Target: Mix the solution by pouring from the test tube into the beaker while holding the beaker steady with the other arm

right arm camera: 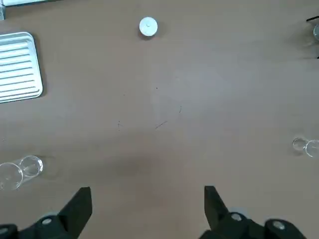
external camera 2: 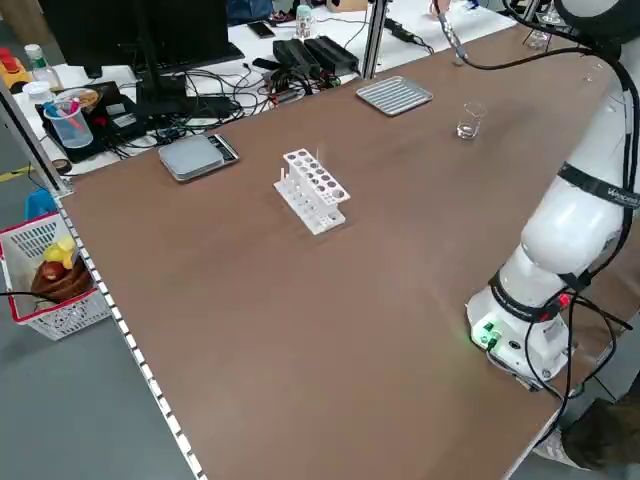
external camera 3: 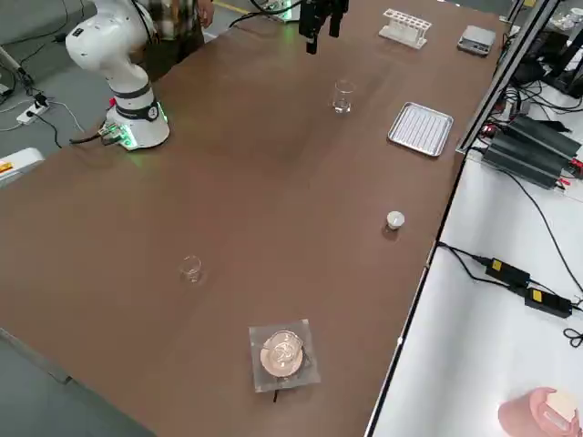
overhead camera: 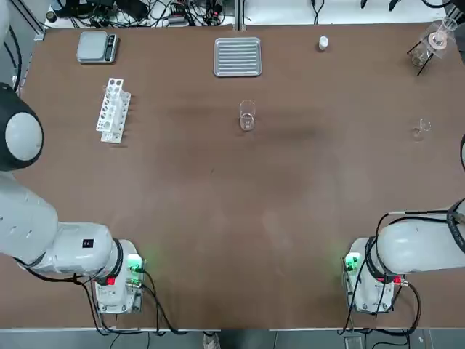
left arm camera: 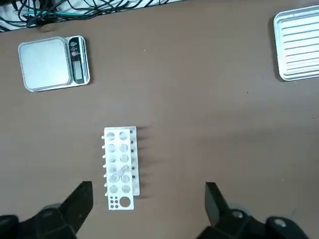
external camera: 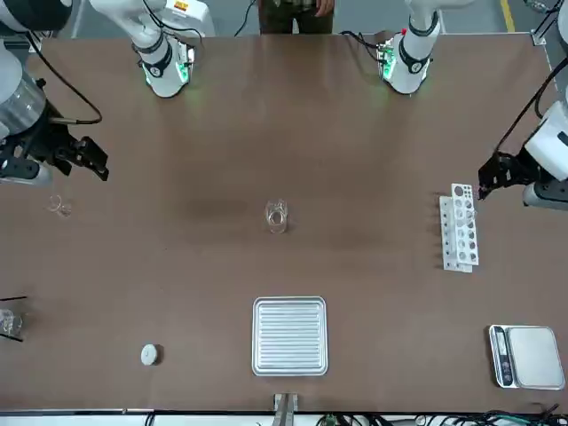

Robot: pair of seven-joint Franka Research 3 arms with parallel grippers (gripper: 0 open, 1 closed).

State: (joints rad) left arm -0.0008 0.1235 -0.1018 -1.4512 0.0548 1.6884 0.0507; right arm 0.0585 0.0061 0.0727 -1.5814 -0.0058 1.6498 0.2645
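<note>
The beaker (overhead camera: 247, 116) stands upright near the middle of the table, also in the front view (external camera: 276, 216) and in the right wrist view (right arm camera: 22, 172). A white test tube rack (overhead camera: 114, 110) stands at the left, and a clear test tube (left arm camera: 119, 175) seems to sit in one of its holes. My left gripper (left arm camera: 147, 209) hovers high over the rack's near end, open and empty, and shows again in the front view (external camera: 493, 173). My right gripper (right arm camera: 147, 209) hangs open and empty above bare table, between the beaker and a small glass piece (right arm camera: 305, 146).
A ribbed metal tray (overhead camera: 237, 56) and a scale (overhead camera: 97, 46) lie at the far edge. A white cap (overhead camera: 323, 43) lies to the tray's right. A flask on a stand (overhead camera: 432, 43) is in the far right corner. The small glass piece (overhead camera: 421, 129) stands at the right.
</note>
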